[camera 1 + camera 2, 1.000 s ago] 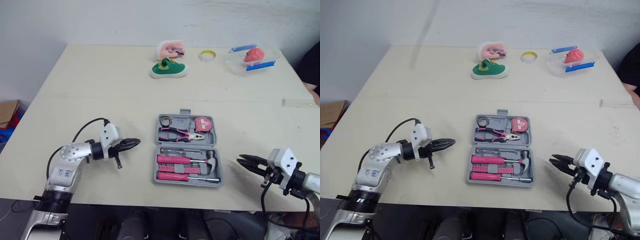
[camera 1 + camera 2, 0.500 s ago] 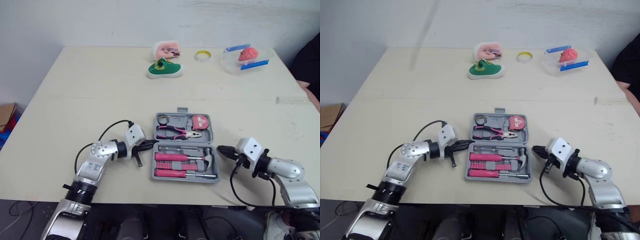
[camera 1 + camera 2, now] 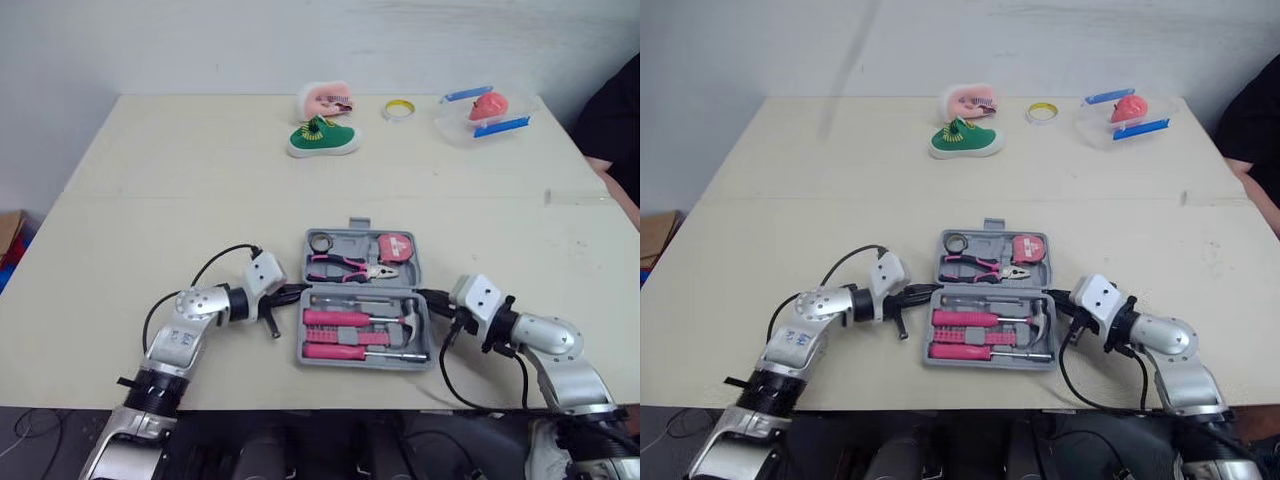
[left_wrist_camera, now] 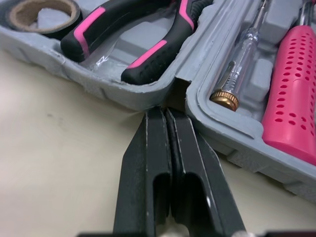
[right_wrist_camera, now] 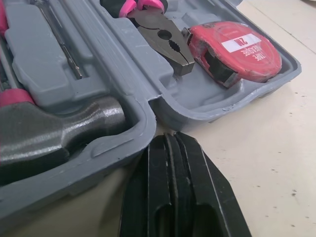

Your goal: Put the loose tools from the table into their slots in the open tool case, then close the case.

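The grey tool case [image 3: 417, 250] lies open in the middle of the table. Its far half holds a tape roll [image 3: 321, 242], pink-handled pliers [image 3: 350, 268] and a red tape measure [image 3: 395, 250]. The near half holds one pink-handled screwdriver, a pink bit strip, a thin tester screwdriver [image 4: 237, 74] and a hammer [image 3: 415, 312]. My left gripper [image 3: 300, 291] is shut, its tip at the hinge notch on the case's left side [image 4: 165, 111]. My right gripper [image 3: 430, 297] is shut too, its tip at the hinge notch on the right side [image 5: 170, 138].
At the table's far edge sit a green-and-white shoe [image 3: 322, 138], a pink object [image 3: 325, 97], a yellow tape ring [image 3: 398, 108] and a clear container [image 3: 482, 112] with a red item. A clear strip [image 3: 575, 196] lies at right. A person's dark sleeve [image 3: 610, 120] shows at the right edge.
Both grippers have moved inward from the table's sides to the case's hinge line, left from the left, right from the right. The camera has shifted slightly.
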